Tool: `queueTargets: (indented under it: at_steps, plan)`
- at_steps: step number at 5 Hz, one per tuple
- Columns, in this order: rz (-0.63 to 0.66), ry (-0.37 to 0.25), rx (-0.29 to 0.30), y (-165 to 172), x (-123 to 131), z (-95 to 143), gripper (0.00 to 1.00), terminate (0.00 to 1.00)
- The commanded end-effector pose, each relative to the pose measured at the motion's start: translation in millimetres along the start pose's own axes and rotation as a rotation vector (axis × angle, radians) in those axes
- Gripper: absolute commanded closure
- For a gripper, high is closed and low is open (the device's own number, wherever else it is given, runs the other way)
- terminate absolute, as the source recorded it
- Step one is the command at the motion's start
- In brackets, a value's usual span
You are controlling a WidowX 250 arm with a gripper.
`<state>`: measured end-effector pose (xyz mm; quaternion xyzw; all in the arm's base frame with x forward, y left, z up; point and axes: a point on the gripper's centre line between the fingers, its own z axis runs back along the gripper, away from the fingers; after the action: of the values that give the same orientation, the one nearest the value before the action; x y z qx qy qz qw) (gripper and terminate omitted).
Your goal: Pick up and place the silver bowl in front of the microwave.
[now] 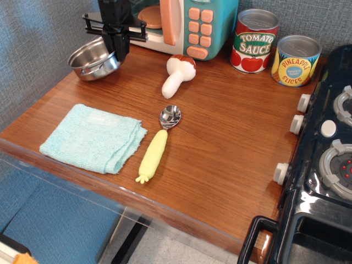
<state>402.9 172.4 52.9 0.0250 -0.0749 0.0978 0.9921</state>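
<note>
Toy kitchen mock-up, lab-style. Wooden countertop (pixel 220 137) with grey textured wall panels (pixel 38 38) behind far and left edges. Toy microwave (pixel 190 25), teal and cream with peach buttons, at far edge. Tomato sauce can (pixel 256 41) and pineapple slices can (pixel 296 60) near far right corner. Black toy stove (pixel 324 159) with white knobs along right edge. Clear acrylic sheet (pixel 71 203) below near edge.

The black gripper (pixel 117 45) points straight down, fingers clamped on the steel pot's rim at far left.
</note>
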Motion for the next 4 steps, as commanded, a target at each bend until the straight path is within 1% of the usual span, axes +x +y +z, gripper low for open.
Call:
queueTargets:
  at_steps: [1, 2, 3, 4]
  plan:
    - [-0.075, -0.044, 0.022, -15.6, -14.0, 22.8, 1.0, 0.0]
    - [-0.061, -0.026, 0.029, -22.5, -18.0, 22.5, 0.0, 0.0]
    - [-0.037, -0.031, -0.013, -24.9, -20.4, 30.3, 0.0, 0.0]
    - [-0.023, -0.039, -0.02, -27.8, -23.2, 43.7, 0.0, 0.0]
